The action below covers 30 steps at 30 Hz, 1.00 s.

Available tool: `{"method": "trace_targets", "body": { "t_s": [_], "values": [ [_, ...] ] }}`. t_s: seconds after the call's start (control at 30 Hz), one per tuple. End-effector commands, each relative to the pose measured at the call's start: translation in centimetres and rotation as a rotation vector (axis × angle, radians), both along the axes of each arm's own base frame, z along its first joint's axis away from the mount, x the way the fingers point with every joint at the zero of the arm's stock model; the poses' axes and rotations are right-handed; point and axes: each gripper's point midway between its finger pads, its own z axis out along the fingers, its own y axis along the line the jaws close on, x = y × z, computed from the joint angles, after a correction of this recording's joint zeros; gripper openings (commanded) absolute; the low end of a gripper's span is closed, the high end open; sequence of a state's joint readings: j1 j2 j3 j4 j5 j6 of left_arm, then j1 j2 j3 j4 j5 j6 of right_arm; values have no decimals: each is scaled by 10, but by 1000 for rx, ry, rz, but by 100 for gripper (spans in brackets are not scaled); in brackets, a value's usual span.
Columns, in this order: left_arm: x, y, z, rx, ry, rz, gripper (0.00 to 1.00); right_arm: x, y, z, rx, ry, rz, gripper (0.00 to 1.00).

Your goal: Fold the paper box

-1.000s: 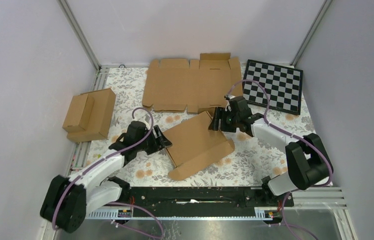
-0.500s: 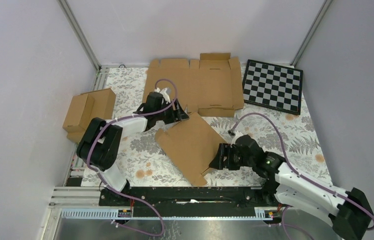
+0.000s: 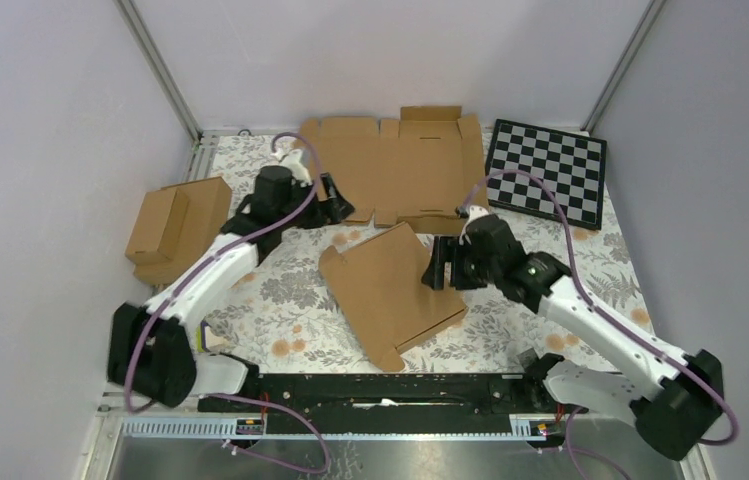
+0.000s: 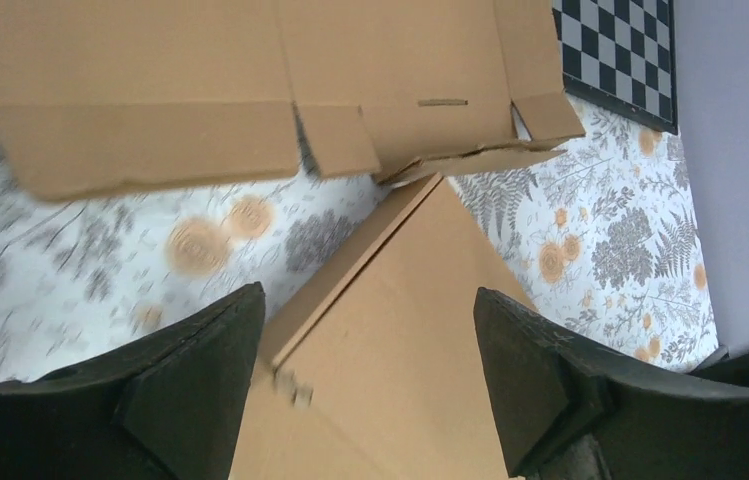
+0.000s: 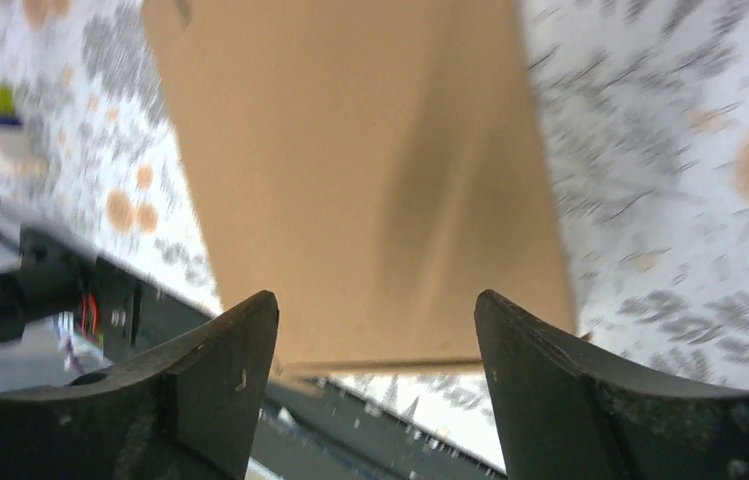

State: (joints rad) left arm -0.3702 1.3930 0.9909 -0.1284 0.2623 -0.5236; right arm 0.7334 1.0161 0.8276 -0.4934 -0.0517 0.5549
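The paper box (image 3: 390,295) is a flat brown cardboard piece lying skewed on the flowered cloth in mid-table. The left wrist view shows its far corner and a fold line (image 4: 400,330). In the right wrist view its broad face (image 5: 350,170) is blurred. My left gripper (image 3: 335,208) hovers behind the box's far-left corner, at the front edge of the flat blank. It is open (image 4: 365,293) with nothing between its fingers. My right gripper (image 3: 440,265) stands at the box's far right edge. It is open too (image 5: 374,297) and holds nothing.
A wide flat cardboard blank (image 3: 380,170) with notched flaps lies at the back, its front flaps (image 4: 200,80) close to the left fingers. A checkerboard (image 3: 548,172) sits at the back right. Two joined small boxes (image 3: 180,228) rest at the left edge. A black rail (image 3: 380,388) runs along the near side.
Both grippers have opened wider. The left arm moved back and left toward the blank. The right arm swung from the box's near corner up to its far right edge. The box turned a little.
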Motion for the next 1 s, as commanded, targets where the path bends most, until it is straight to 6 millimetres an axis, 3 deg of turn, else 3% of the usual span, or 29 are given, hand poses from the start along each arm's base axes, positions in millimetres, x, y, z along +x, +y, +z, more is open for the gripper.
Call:
{"method": "trace_targets", "body": {
  "t_s": [0.0, 0.17, 0.3, 0.43, 0.53, 0.8, 0.97],
  "values": [
    [-47, 41, -22, 72, 112, 108, 81, 47, -12, 2, 36, -24, -18, 75],
    [-91, 53, -33, 7, 164, 136, 76, 80, -10, -20, 92, 35, -50, 62],
    [-117, 57, -34, -68, 156, 157, 74, 89, -13, -40, 93, 67, -80, 55],
    [-140, 52, -49, -153, 194, 142, 69, 91, -21, -54, 113, 73, -123, 44],
    [-147, 52, -62, -176, 219, 155, 67, 86, -20, -65, 112, 111, -106, 41],
    [-145, 54, -68, -173, 231, 175, 65, 84, -26, -86, 73, 156, -109, 33],
    [-144, 58, -74, -159, 251, 208, 64, 86, -37, -102, 62, 173, -138, 15]
  ]
}}
